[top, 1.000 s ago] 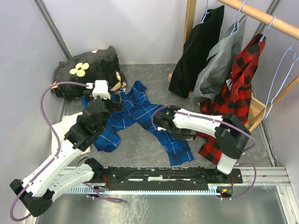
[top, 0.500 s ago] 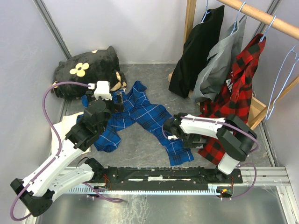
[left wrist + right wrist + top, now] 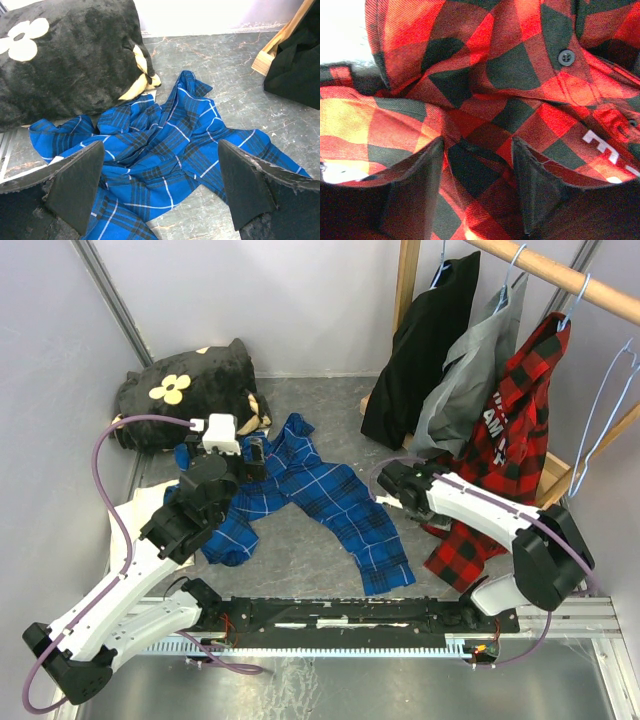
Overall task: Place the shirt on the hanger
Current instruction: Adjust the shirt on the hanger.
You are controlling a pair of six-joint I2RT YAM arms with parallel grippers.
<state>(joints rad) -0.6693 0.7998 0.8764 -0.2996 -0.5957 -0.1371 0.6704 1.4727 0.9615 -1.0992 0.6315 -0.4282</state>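
Observation:
The shirt [image 3: 512,415], red-and-black plaid with white lettering, hangs from a light-blue hanger [image 3: 577,295] on the wooden rail, and its lower part lies bunched on the table. My right gripper [image 3: 430,515] is pressed into that lower part. In the right wrist view its fingers [image 3: 422,175] stand half closed and open still, with a fold of the shirt [image 3: 485,75] between them. My left gripper [image 3: 162,185] hovers wide open over the blue plaid shirt [image 3: 165,135], holding nothing.
The blue plaid shirt [image 3: 300,495] sprawls across the table's middle. A black cushion with a pale flower [image 3: 185,390] lies at the back left. A black jacket [image 3: 420,350] and a grey shirt [image 3: 465,380] hang on the rail [image 3: 560,275]. An empty blue hanger [image 3: 605,405] hangs at the far right.
My right arm swung right, off the blue plaid shirt and onto the red shirt's lower part, and its jaws have narrowed. The left arm stayed put.

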